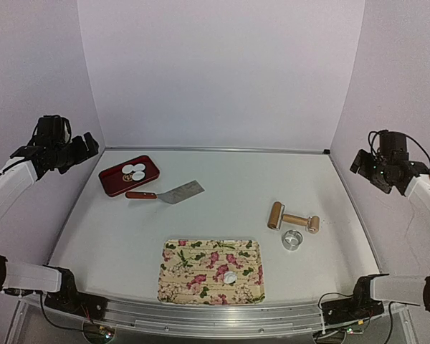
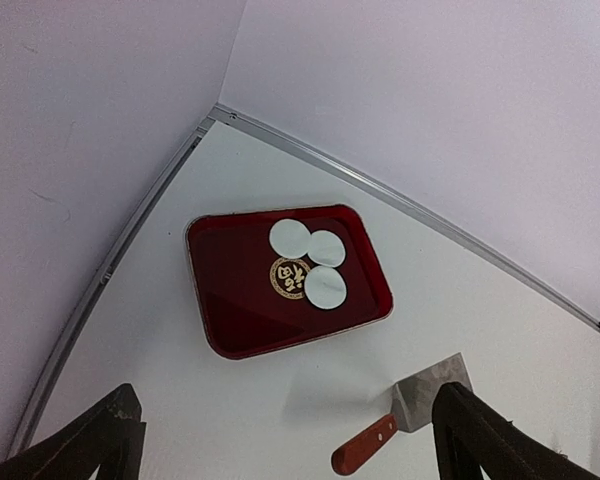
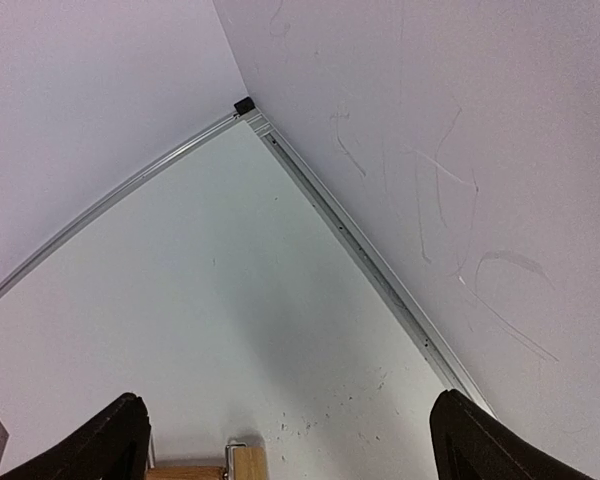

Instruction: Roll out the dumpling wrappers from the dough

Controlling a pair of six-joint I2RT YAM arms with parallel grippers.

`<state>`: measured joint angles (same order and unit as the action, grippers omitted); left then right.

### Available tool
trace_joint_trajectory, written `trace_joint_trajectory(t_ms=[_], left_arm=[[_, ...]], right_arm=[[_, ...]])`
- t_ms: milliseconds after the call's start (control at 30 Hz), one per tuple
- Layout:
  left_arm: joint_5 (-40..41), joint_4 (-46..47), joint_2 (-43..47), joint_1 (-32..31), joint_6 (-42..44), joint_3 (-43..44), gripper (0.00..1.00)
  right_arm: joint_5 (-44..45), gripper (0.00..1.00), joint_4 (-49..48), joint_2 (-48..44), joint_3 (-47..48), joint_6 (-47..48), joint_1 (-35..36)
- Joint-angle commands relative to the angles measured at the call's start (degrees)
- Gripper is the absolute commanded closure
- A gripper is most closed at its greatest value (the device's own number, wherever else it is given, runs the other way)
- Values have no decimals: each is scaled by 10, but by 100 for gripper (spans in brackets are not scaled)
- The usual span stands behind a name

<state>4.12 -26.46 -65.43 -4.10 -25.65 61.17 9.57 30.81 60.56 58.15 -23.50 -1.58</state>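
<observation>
A small white lump of dough (image 1: pixel 231 276) lies on the floral board (image 1: pixel 190 269) near the table's front edge. Three round dumpling wrappers (image 1: pixel 132 171) (image 2: pixel 325 287) rest in the red tray (image 1: pixel 113 185) (image 2: pixel 235 305) at the back left. The wooden rolling pin (image 1: pixel 292 218) lies right of centre, and only its end (image 3: pixel 242 466) shows in the right wrist view. A metal ring (image 1: pixel 292 239) sits beside the pin. My left gripper (image 1: pixel 88 145) (image 2: pixel 287 405) hangs open, raised to the left of the red tray. My right gripper (image 1: pixel 359 162) (image 3: pixel 288 405) is open too, raised at the far right.
A spatula (image 1: pixel 173 192) (image 2: pixel 412 412) with a red-brown handle lies just right of the red tray. A metal rail (image 3: pixel 380 265) runs along the table's back and side edges where the purple walls begin. Both arm bases are bolted at the near edge.
</observation>
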Motion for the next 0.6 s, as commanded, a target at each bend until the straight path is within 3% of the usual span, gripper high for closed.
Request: trace_joint_trajectory(t_ms=[0,167,467,567], left_arm=[[15,-3,4,2,-3,16,0],[48,-52,-8,3,-36,16,1],[-42,-47,17,1,-87,-19,1],[-76,-49,28,1,-100,-28,1]], right_arm=[[16,2,-13,10,13,12,-1],[-47,2,-13,51,10,41,-1],[-232,2,53,285,71,44,-33],[-269,7,63,337,86,56,-38]])
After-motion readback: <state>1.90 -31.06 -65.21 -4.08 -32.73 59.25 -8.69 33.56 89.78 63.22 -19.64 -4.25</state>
